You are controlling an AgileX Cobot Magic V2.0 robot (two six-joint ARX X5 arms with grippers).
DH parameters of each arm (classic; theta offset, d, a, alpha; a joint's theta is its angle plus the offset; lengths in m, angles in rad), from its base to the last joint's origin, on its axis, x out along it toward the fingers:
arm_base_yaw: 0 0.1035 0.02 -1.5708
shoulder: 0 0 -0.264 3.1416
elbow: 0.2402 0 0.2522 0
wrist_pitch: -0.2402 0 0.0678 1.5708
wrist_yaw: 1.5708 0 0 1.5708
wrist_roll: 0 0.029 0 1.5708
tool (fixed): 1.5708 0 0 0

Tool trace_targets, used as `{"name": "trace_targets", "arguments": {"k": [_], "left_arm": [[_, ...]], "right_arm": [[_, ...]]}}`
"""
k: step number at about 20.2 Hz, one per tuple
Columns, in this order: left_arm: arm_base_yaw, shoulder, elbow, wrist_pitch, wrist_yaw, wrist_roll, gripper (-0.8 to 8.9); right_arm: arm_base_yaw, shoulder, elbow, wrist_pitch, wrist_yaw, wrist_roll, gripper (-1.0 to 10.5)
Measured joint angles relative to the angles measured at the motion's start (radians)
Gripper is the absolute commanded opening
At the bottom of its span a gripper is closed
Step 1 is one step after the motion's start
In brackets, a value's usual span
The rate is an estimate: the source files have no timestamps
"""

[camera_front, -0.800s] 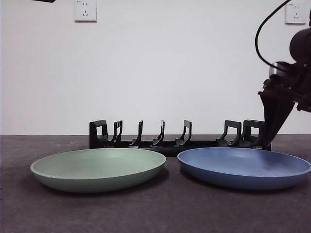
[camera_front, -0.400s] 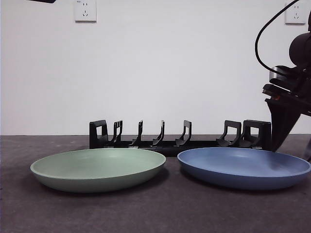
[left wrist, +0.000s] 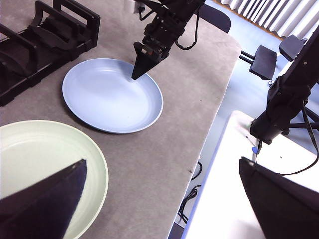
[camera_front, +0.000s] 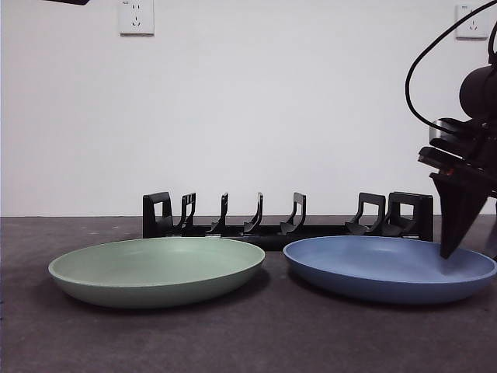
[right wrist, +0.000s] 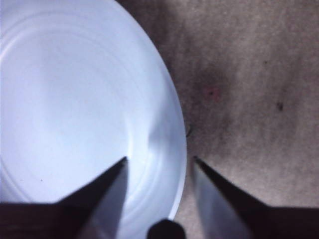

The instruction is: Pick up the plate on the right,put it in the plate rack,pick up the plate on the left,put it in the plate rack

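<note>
At the right edge of the frame, the right gripper (camera_front: 454,250) hangs over the blue plate (camera_front: 388,268), its jaws spread to either side of the rim, one inside and one outside, ready to pinch it. Nothing is grasped yet. The green plate (camera_front: 155,270) lies at lower left on the counter (camera_front: 256,334); the plate rack (camera_front: 283,216) stands behind both. The left gripper (left wrist: 159,199) waits, released. No readable writing.

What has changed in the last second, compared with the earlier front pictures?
The right gripper has moved outward from the rack's end and come down to the blue plate's outer rim. Its jaws are open, one over the plate's inside and one outside the rim; nothing is gripped yet. The blue plate, the green plate and the rack have not moved. The left gripper waits, open.
</note>
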Motion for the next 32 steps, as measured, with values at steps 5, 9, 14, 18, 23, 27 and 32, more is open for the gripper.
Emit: {"name": "trace_targets", "arguments": {"k": [5,9,14,18,23,27,32], "left_arm": [[0.000,0.006,0.000,0.000,0.000,0.000,6.60],[-0.022,0.016,0.000,0.000,-0.004,0.024,6.60],[-0.113,0.039,0.000,0.000,-0.007,0.098,6.60],[-0.210,0.068,0.000,0.000,-0.092,0.178,6.60],[-0.387,0.116,0.000,0.056,-0.294,0.325,6.60],[-0.532,0.159,0.000,0.210,-0.613,0.467,6.60],[-0.644,0.231,0.000,0.343,-0.864,0.685,6.59]], "right_arm": [[0.000,0.002,0.000,0.005,0.003,0.000,-0.1],[0.000,0.002,0.000,0.018,0.002,0.005,-0.1],[-0.005,0.001,0.001,0.021,0.025,0.008,-0.1],[-0.041,-0.059,0.077,-0.112,0.040,-0.001,-0.1],[-0.054,-0.175,0.270,-0.331,0.000,-0.028,-0.1],[-0.047,-0.180,0.367,-0.515,-0.054,-0.064,-0.1],[-0.009,-0.181,0.370,-0.578,-0.106,-0.076,-0.1]]}}
